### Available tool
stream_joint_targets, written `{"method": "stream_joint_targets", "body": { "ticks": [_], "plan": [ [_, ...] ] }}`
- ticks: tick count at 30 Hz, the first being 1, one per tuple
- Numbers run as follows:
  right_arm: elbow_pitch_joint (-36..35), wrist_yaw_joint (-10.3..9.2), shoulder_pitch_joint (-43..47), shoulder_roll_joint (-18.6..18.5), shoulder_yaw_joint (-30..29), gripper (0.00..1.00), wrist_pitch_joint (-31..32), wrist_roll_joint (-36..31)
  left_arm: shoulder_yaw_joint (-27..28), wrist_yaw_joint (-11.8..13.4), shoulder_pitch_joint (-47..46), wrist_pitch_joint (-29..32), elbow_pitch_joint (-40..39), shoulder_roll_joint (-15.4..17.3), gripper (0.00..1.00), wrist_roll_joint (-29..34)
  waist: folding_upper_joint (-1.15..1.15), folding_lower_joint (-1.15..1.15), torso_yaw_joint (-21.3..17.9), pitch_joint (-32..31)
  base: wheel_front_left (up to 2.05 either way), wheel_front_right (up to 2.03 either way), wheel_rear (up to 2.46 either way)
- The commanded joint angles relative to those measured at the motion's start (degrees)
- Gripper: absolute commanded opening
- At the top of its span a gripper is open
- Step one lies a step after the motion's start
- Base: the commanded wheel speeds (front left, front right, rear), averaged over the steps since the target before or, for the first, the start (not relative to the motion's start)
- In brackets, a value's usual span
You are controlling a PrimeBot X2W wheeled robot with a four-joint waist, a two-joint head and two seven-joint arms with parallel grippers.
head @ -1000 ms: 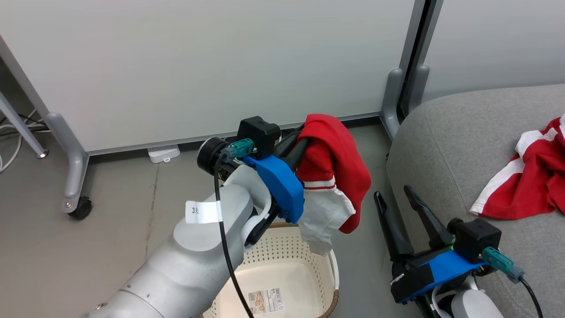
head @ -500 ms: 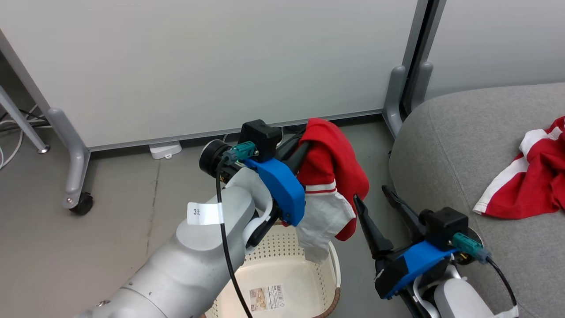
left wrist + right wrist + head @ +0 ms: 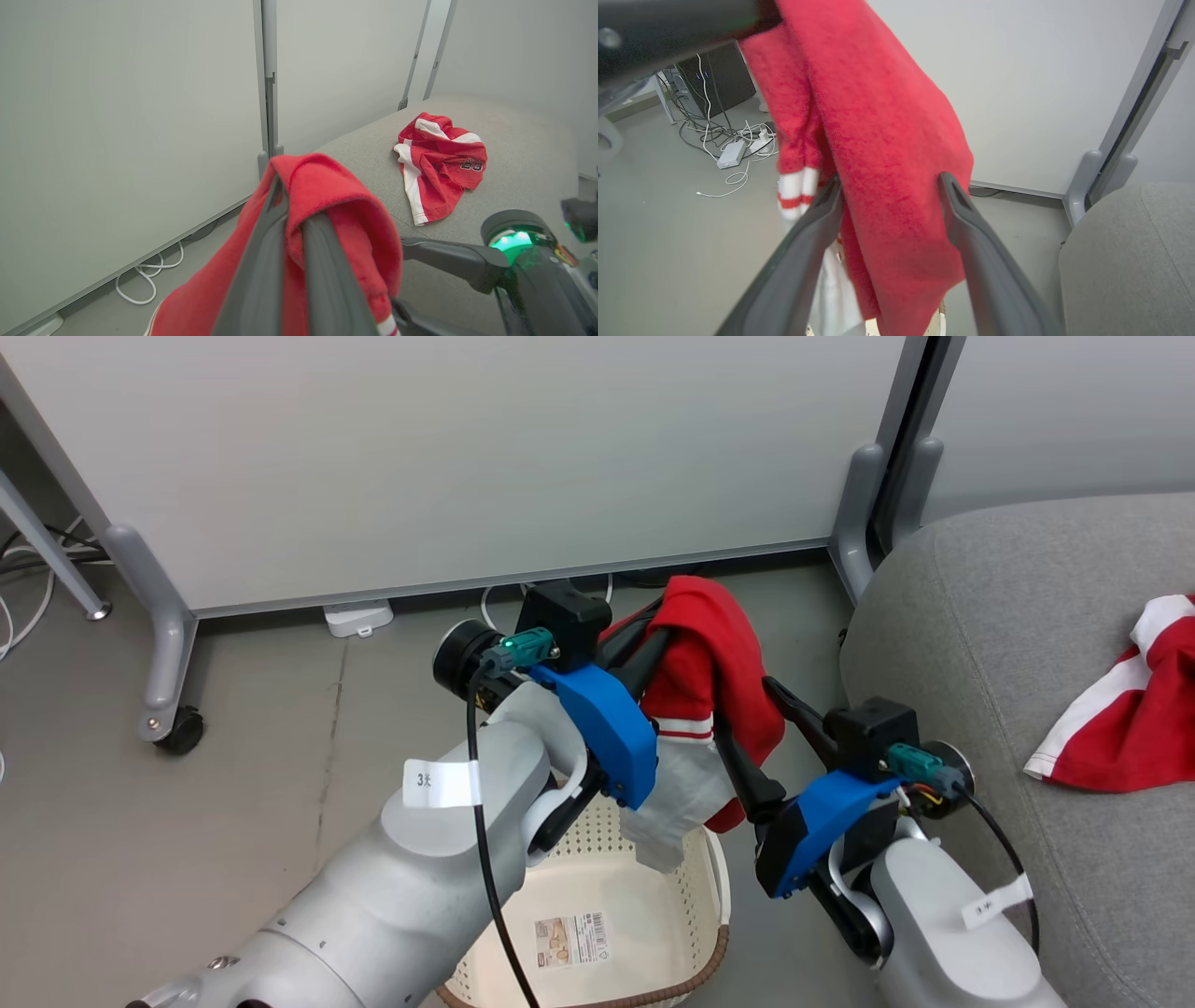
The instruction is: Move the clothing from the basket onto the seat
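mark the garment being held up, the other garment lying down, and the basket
held red garment (image 3: pixel 714 649): head view, red upper fold
lying red garment (image 3: pixel 1125 737): head view, red middle
laundry basket (image 3: pixel 602 835): head view, perforated back wall

1. the red garment (image 3: pixel 719 663) pinched in your left gripper (image 3: pixel 295 198) is soft cloth with a fuzzy, napped face; its white panel looks thinner and smoother.
2. the fingers (image 3: pixel 794 261) of that gripper and of your right gripper (image 3: pixel 891 179) are dark, smooth and matt, plastic by the look.
3. below the left gripper, the basket (image 3: pixel 597 845) is cream perforated plastic with a faint sheen, a brown woven-look rim and a paper sticker (image 3: pixel 567 940).
4. right of the right gripper, the seat (image 3: pixel 962 635) is grey woven upholstery, matt and finely grained.
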Motion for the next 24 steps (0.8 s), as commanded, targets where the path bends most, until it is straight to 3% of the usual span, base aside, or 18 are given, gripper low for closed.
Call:
{"method": "stream_joint_targets", "body": {
  "ticks": [1, 17, 18, 19, 24],
  "plan": [
    [1.58, 0.01, -1.72, 0.01, 0.42, 1.0, -0.68, 0.44, -0.25, -0.07, -1.28, -0.48, -0.19, -0.04, 0.0, -0.35, 0.0, 0.0, 0.15, 0.29, 0.0, 0.0, 0.0],
    [17.74, 0.01, -12.18, 0.01, 7.66, 1.0, -6.13, 8.27, -2.71, -0.06, -2.3, -1.22, 0.43, -0.02, 0.0, -2.06, 0.0, 0.0, 0.84, 1.0, 0.0, 0.0, 0.0],
    [18.24, 0.01, -12.49, 0.01, 8.51, 0.11, -6.31, 8.9, -2.82, -0.06, -2.31, -1.29, 0.45, -0.03, 0.0, -2.19, 0.0, 0.0, 0.82, 0.95, 0.0, 0.0, 0.0],
    [18.56, 0.01, -12.85, 0.01, 9.32, 0.0, -6.51, 9.29, -2.93, -0.06, -2.35, -1.34, 0.5, -0.03, 0.0, -2.36, 0.0, 0.0, 0.79, 0.93, 0.0, 0.0, 0.0],
    [20.56, 0.01, -13.69, 0.01, 11.5, 0.0, -7.5, 11.29, -3.26, -0.07, -2.48, -1.63, 0.99, -0.04, 0.0, -2.78, 0.0, 0.0, 0.62, 0.6, 0.0, 0.0, 0.0]
  ]
}}
